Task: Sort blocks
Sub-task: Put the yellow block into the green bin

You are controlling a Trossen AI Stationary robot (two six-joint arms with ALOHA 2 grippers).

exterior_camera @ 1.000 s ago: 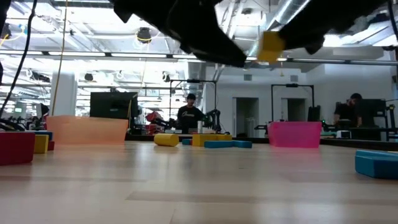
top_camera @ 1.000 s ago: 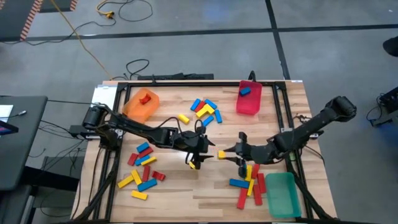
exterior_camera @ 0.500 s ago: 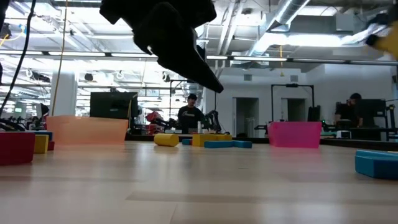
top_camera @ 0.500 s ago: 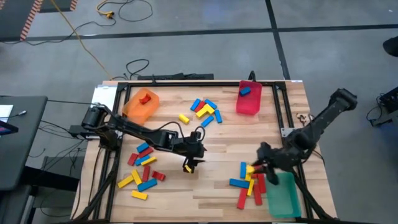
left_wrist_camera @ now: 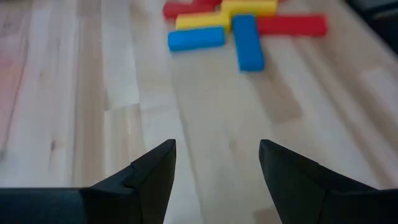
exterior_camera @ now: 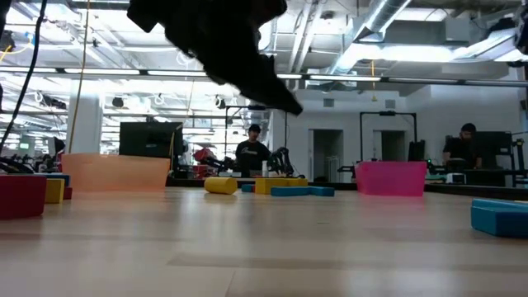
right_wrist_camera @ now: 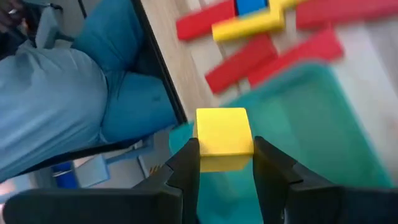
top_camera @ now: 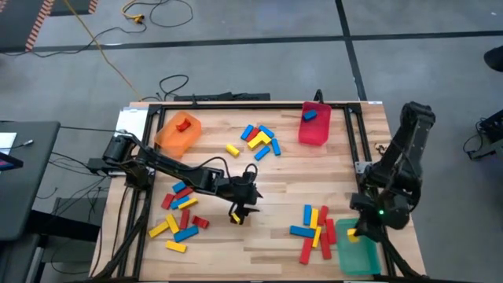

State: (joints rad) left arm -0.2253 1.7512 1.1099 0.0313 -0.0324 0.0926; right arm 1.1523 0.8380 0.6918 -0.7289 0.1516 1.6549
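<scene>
My right gripper [top_camera: 355, 233] hangs over the green bin [top_camera: 360, 250] at the near right corner, shut on a yellow block [right_wrist_camera: 224, 132]. My left gripper [top_camera: 238, 212] stands open above bare table near the middle, with nothing between its fingers [left_wrist_camera: 214, 146]. Red, blue and yellow blocks [top_camera: 314, 232] lie flat on the table in three groups: far middle [top_camera: 259, 139], near left [top_camera: 179, 212] and near right beside the green bin. An orange bin [top_camera: 179, 132] holds a red block. A red bin [top_camera: 313, 126] holds a blue block. My right gripper pinches the yellow block by two opposite sides [right_wrist_camera: 204, 134] between its two fingers. The fingers slant downward. The block's end face sticks out past the fingertips. It hangs lifted clear, above the green bin [right_wrist_camera: 311, 118].
A black frame rail [top_camera: 369, 149] runs along the table's right edge beside the green bin. A person in blue clothing [right_wrist_camera: 74, 81] sits just beyond the table edge near my right gripper. Bare wood lies at the near middle [top_camera: 259, 244].
My right gripper has swung from the table's middle toward the right and near edges, rolling about its own axis, and now carries the yellow block over the green bin. My left gripper has drifted slightly toward the near left and stayed open.
</scene>
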